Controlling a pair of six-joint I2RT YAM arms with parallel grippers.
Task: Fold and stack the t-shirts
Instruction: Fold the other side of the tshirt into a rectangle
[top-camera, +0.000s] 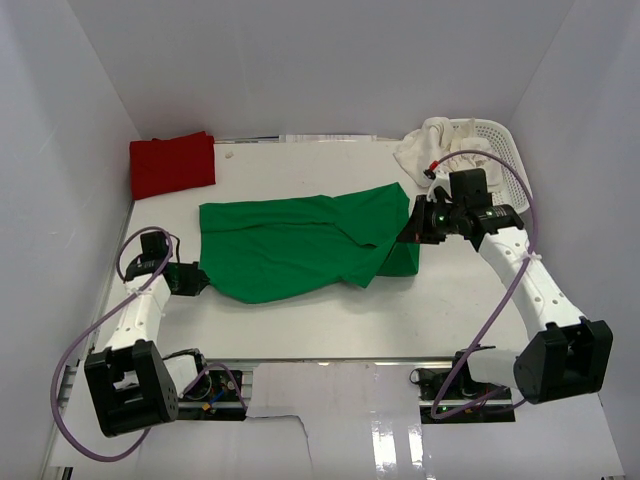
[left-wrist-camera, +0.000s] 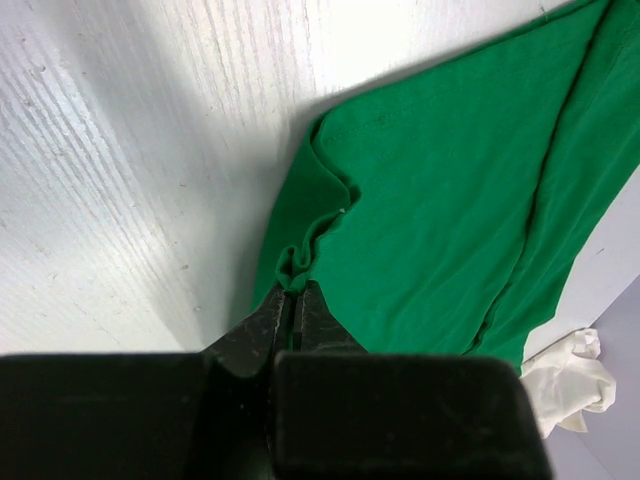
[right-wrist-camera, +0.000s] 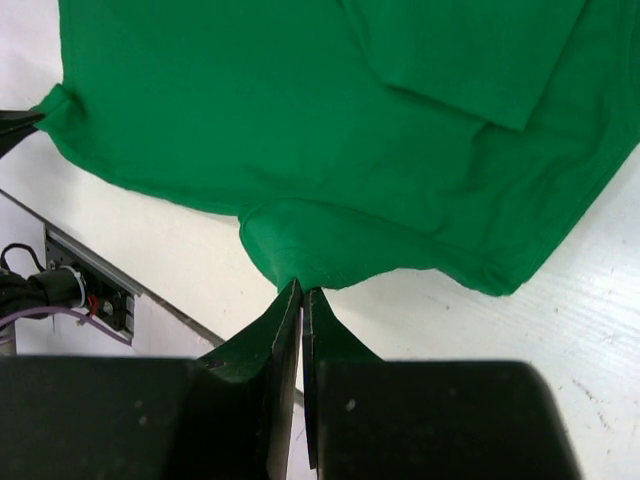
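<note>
Green t-shirt (top-camera: 290, 250): frame centre, spread, partly folded; left gripper (left-wrist-camera: 293, 296) and right gripper (right-wrist-camera: 302, 293) both pinched onto its edges.
Red t-shirt (top-camera: 172, 166): folded, upper left.
Cream t-shirts (top-camera: 425, 150): unfolded, heaped in basket (top-camera: 497, 135), upper right.
Judged: 1 folded, 1 in hand, rest waiting.
White table (top-camera: 330, 325); white walls (top-camera: 300, 60).

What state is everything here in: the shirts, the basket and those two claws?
green t-shirt: spread out, one part folded over, pinched at both ends
red t-shirt: folded, far left corner
cream-white shirts: crumpled, unfolded
basket: holds the crumpled shirts
left gripper: shut on green t-shirt
right gripper: shut on green t-shirt
</note>
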